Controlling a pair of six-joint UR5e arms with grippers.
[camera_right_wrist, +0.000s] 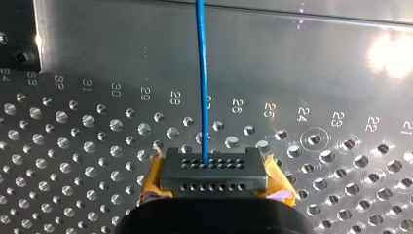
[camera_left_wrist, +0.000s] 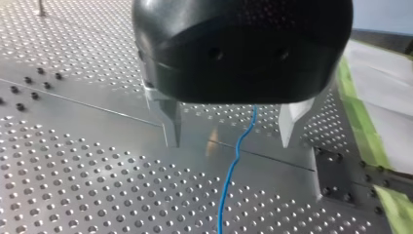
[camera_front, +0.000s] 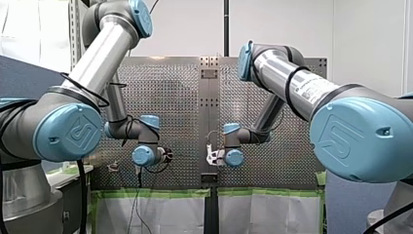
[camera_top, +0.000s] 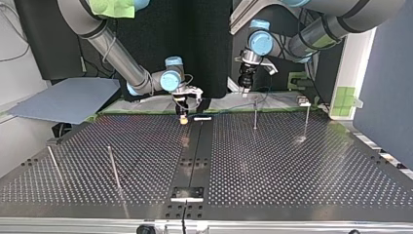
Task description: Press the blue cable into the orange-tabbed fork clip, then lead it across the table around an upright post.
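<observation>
The blue cable (camera_left_wrist: 234, 165) hangs above the perforated table and passes between the metal fingers (camera_left_wrist: 171, 124) of my left gripper (camera_left_wrist: 233, 141), which hangs open just above it without touching it. My right gripper (camera_right_wrist: 214, 187) is shut: its yellow pads (camera_right_wrist: 152, 183) clamp a dark grey block (camera_right_wrist: 214, 173) with rows of small holes. The blue cable (camera_right_wrist: 202, 73) comes out of this block and runs straight ahead. In the top view my right gripper (camera_top: 183, 116) is low at the table's far edge, and my left gripper (camera_top: 245, 84) is to its right. I see no orange-tabbed clip.
Two upright posts (camera_top: 255, 114) (camera_top: 307, 119) stand near the far edge at the top view's right. Two more upright posts are at its near left. A small white piece (camera_top: 202, 118) lies beside my right gripper. Green tape (camera_left_wrist: 363, 126) lines the table's edge.
</observation>
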